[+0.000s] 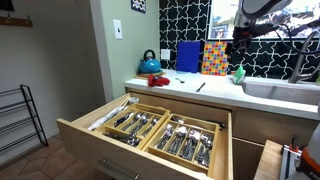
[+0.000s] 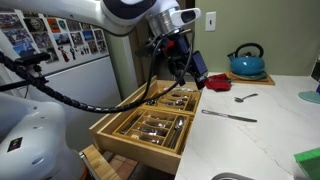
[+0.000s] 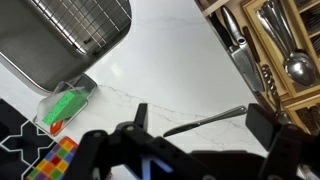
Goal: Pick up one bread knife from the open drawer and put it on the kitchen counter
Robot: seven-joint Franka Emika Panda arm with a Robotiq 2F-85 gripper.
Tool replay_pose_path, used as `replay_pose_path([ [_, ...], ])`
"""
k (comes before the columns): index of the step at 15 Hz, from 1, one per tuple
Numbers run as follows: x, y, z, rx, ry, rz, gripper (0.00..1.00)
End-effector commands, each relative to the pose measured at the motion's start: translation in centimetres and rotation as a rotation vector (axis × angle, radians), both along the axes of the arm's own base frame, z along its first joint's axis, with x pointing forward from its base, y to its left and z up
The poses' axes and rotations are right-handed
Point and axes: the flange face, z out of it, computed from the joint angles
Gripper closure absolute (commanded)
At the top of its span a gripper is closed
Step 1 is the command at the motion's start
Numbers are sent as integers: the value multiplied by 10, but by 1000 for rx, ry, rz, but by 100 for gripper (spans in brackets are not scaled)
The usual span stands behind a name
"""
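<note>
A silver bread knife [image 3: 205, 120] lies flat on the white kitchen counter [image 3: 170, 60]. It also shows in both exterior views [image 2: 230, 116] [image 1: 201, 86]. My gripper [image 3: 200, 132] is open and empty, hovering above the knife with a finger on each side of it. In both exterior views the gripper [image 2: 186, 70] [image 1: 239, 48] hangs clear above the counter. The open drawer [image 2: 150, 125] [image 1: 150, 125] holds wooden trays of silver cutlery, and its edge shows in the wrist view [image 3: 280, 50].
A sink [image 3: 40, 50] with a wire rack [image 3: 85, 20] and a green sponge [image 3: 65, 105] lies beside the knife. A spoon [image 2: 245, 98] and a blue kettle [image 2: 246, 62] stand further along the counter. Cutting boards [image 1: 200, 57] lean on the wall.
</note>
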Motion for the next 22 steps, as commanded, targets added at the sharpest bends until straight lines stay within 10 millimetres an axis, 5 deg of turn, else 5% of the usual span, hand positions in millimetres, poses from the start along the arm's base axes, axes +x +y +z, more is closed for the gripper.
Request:
replay_pose_path([
  [1, 0, 0, 1, 1, 1, 0, 0],
  [3, 3, 7, 0, -5, -1, 18, 0],
  [8, 15, 71, -13, 8, 34, 116, 0],
  [17, 30, 203, -72, 102, 157, 249, 0],
  [22, 35, 258, -103, 158, 192, 254, 0],
])
